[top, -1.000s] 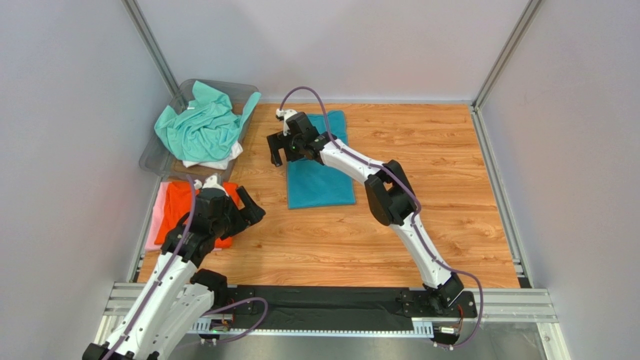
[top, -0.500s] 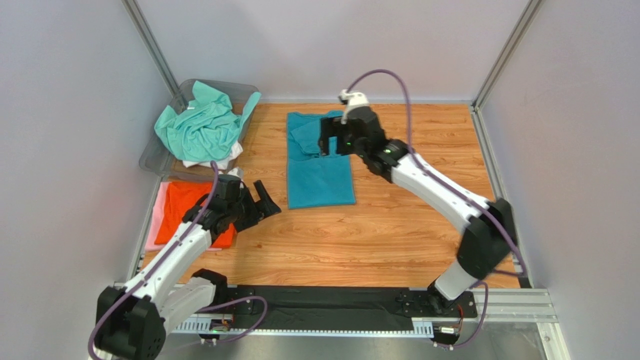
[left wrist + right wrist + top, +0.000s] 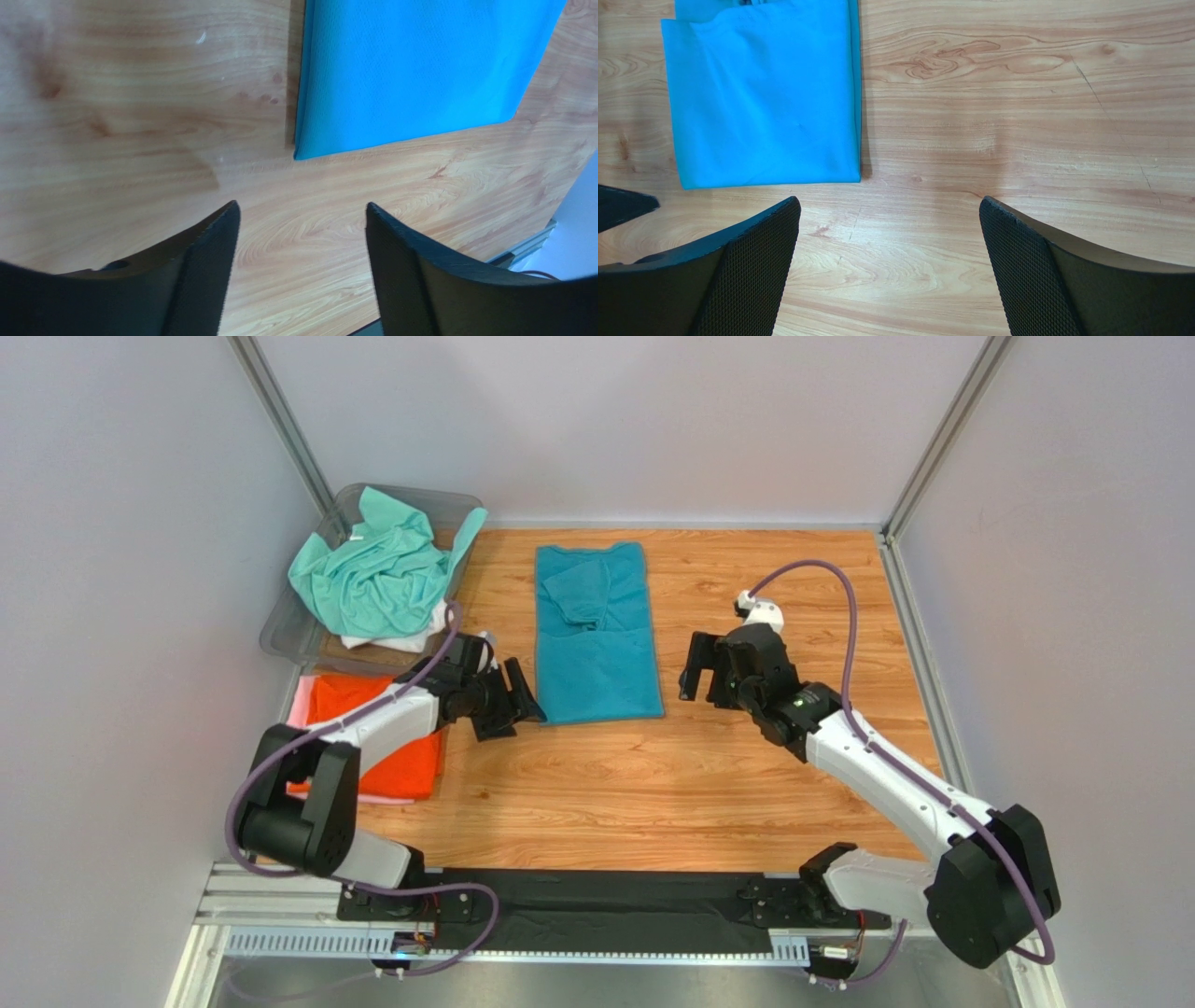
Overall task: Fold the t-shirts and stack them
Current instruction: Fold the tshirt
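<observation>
A teal-blue t-shirt (image 3: pixel 596 637) lies folded into a long strip in the middle of the table, its sleeve end at the far side. My left gripper (image 3: pixel 522 697) is open and empty just left of its near left corner, and the left wrist view shows that corner (image 3: pixel 414 70) ahead of the gripper (image 3: pixel 302 204). My right gripper (image 3: pixel 697 668) is open and empty just right of its near right edge. The right wrist view shows the shirt's near end (image 3: pixel 763 98) to the left of the gripper (image 3: pixel 889 199). An orange t-shirt (image 3: pixel 337 711) lies folded on a pale pink one (image 3: pixel 298 714) at the left.
A clear grey plastic bin (image 3: pixel 407 493) at the far left holds a crumpled mint-green t-shirt (image 3: pixel 372 574) over a white one (image 3: pixel 414 634). Grey walls stand close on three sides. A metal rail (image 3: pixel 926 672) runs along the table's right edge.
My right gripper has drawn back from the teal-blue shirt's far end to beside its near right edge. My left gripper has moved right from the orange stack to the shirt's near left corner.
</observation>
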Robot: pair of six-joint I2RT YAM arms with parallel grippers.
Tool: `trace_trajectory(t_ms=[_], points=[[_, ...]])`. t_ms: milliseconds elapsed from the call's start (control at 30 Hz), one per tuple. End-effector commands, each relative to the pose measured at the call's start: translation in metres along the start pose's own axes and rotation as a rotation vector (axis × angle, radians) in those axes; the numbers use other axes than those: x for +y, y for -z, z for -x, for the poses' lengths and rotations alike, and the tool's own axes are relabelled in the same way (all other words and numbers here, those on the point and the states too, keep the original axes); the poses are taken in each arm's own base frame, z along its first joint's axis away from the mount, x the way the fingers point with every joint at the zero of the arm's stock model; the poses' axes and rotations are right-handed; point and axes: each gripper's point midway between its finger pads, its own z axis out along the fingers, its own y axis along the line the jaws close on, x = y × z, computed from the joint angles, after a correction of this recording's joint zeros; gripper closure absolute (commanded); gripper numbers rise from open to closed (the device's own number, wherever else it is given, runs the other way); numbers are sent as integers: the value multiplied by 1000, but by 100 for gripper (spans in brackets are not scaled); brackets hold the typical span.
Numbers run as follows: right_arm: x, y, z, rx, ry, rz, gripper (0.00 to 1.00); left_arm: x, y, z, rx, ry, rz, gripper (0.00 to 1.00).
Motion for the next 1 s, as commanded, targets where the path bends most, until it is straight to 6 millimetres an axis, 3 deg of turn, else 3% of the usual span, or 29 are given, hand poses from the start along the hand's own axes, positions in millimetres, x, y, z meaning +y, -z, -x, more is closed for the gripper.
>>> trace_trajectory(t_ms=[0,200,267,300,633,733,900,967], points=[[8,10,17,-50,-46,35,0,-22,-12,18,-6,-55,-85,30],[-1,6,11,-28,-24,-11,0,-18,-31,14,63,-45,-76,47],[-2,4,9,-21,-22,-18,0,-13,-35,12,71,-36,-59,48],[-3,3,8,-17,-21,-20,0,-11,-36,12,72,-36,-52,58],[-4,-7,-1,26,-18,-29,0,1,-48,10,89,-31,-3,64],[-1,-10,-5,43,-20,-16,0,7,-52,11,86,-27,25,72],[3,-19,-15,90,-1,5,0,12,-56,10,112,-26,54,96],[5,-26,-23,128,20,16,0,13,-56,9,112,-28,58,100]])
